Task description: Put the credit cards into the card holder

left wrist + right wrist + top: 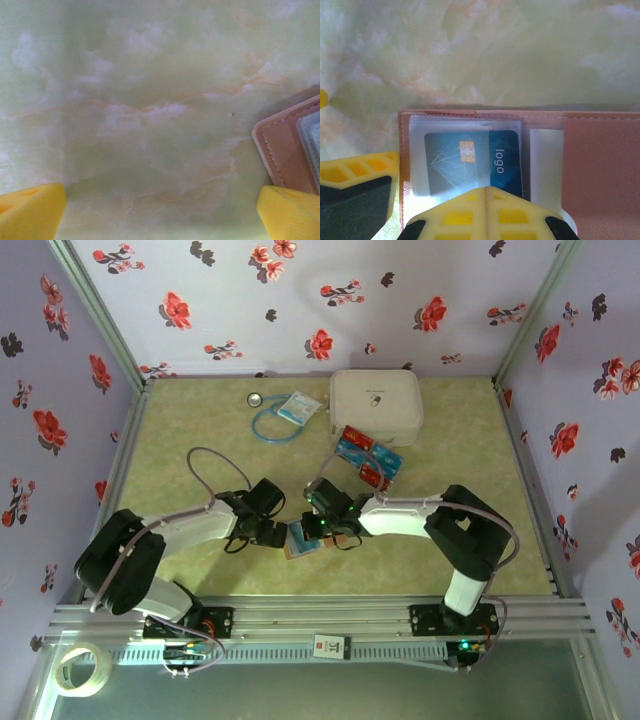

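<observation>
Card holder [600, 170]: laid open on the surface [150, 100] near its front edge, between the two tools; the clear sleeves are turned upward.
Blue card [470, 160]: seen inside a clear sleeve, chip side up; whether it is fully seated cannot be told.
Right tool [486, 212]: fingers brought together, with nothing clamped between them; the tips are held over the near edge of the blue card.
Left tool [160, 215]: fingers spread wide apart, nothing held; a corner of the card holder is seen just beside one finger.
Loose credit cards [368, 458]: red and blue, piled near the white case [375, 405], well apart from the card holder.
Risk: the card holder could be slid or folded shut if the card is pushed while the holder is left unpinned by the left tool.
Risk: the sleeve could be buckled by the closed tips, so that the card is jammed or dragged back out.
</observation>
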Motion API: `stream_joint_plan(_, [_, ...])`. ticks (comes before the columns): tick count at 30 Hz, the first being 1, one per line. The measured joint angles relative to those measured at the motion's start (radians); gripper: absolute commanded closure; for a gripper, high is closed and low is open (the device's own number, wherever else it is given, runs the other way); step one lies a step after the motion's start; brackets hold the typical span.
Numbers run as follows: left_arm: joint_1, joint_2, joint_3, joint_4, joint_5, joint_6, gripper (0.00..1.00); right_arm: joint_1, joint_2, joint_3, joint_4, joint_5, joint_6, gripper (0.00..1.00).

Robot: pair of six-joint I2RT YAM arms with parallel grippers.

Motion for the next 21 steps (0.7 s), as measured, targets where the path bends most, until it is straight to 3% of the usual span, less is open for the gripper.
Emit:
stream_joint_plan(14, [0.026, 0.033, 0.058, -0.013, 0.009, 0.054, 0.0, -0.022, -0.117, -0.038, -0.052, 0.073, -0.002, 1.0])
stream_joint_plan(21, [0.026, -0.045, 0.052, -0.029, 0.011, 0.051, 0.0, -0.024, -0.118, -0.071, -0.068, 0.083, -0.001, 1.0])
